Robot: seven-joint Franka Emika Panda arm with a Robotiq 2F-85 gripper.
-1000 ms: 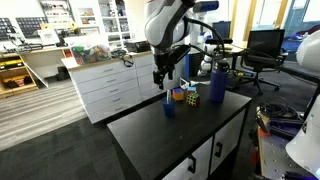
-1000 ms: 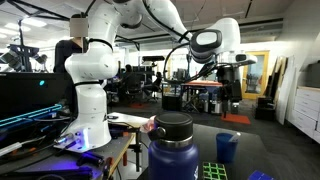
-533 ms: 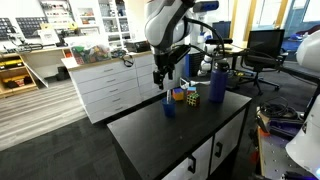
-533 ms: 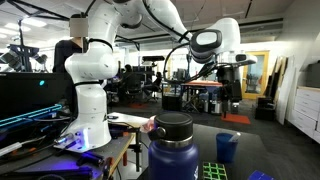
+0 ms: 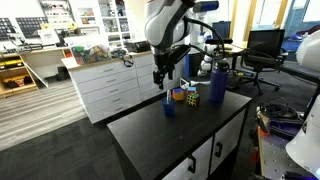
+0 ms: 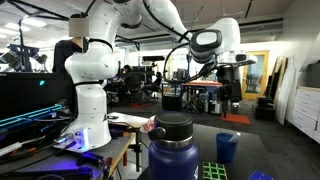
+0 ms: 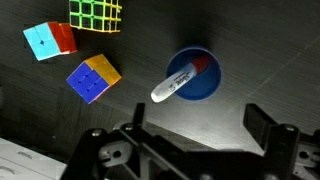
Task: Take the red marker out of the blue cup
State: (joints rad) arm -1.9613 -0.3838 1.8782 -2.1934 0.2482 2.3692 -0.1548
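"Hovering directly above the blue cup (image 7: 208, 88), is the claw (image 7: 200, 130) gripping anything?"

"No. In the wrist view its two fingers (image 7: 268, 128) stand spread wide, one on either side of the cup's position. The gap between them is empty and they touch nothing. In an exterior view the claw (image 5: 160, 78) hangs clear above the cup's rim."

"And the red marker (image 7: 178, 82)?"

"Inside the cup, leaning against its wall. From above, the barrel reads white and the end down in the cup reads red. The other end sticks out past the rim."

"Any writing to be read?"

"A faint dark mark runs along the barrel, too small to make out as lettering. The cup's outside is plain blue in both exterior views."

"What else stands near the cup?"

"Three multicoloured puzzle cubes (image 7: 93, 78) lie to one side of it on the black tabletop (image 7: 260, 50), none touching it. A dark blue bottle (image 5: 217, 85) stands beyond those cubes, well apart from the cup. In an exterior view the bottle (image 6: 175, 150) fills the foreground with the cup (image 6: 228, 147) behind it."
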